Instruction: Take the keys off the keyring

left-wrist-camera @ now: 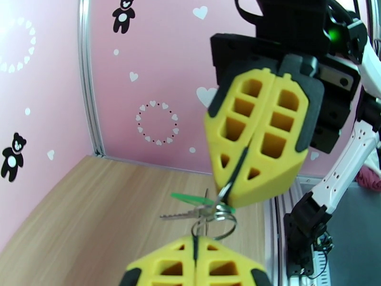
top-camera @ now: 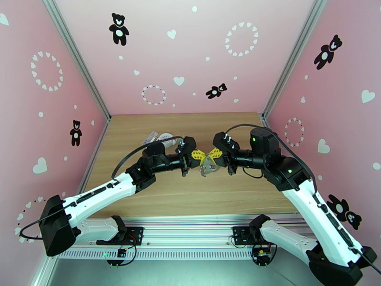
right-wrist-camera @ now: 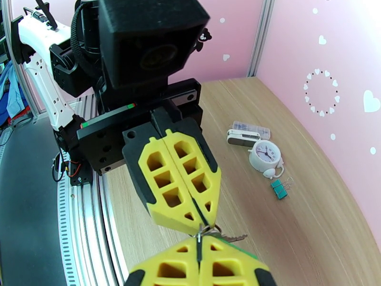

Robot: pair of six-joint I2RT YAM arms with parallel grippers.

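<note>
Since both of my grippers meet tip to tip at the centre of the top view, the coming move turns on the small bundle in the short gap between them. My left gripper (top-camera: 198, 156) is pressed fully closed, its yellow fingers (left-wrist-camera: 166, 269) nipping a thin dark part of the keyring (left-wrist-camera: 218, 221) at the bottom centre of the left wrist view. My right gripper (top-camera: 213, 156) is closed just as tight and pinches another thin dark part of it from the upper right of that view. Neither arm is nearer, because each already holds the ring. The line between my 2 tips runs left to right in the top view. The keys (left-wrist-camera: 190, 209) lie across that line. In the left wrist view they fan out to the left of the metal rings, the green-headed key (left-wrist-camera: 186, 198) above a silver blade that lies about level and points at the left edge. I cannot pick out the blue head. I judge that 1 gripper must let go and take a key by its head while the other holds the ring. The table (top-camera: 190, 196) lies well below the bundle.
</note>
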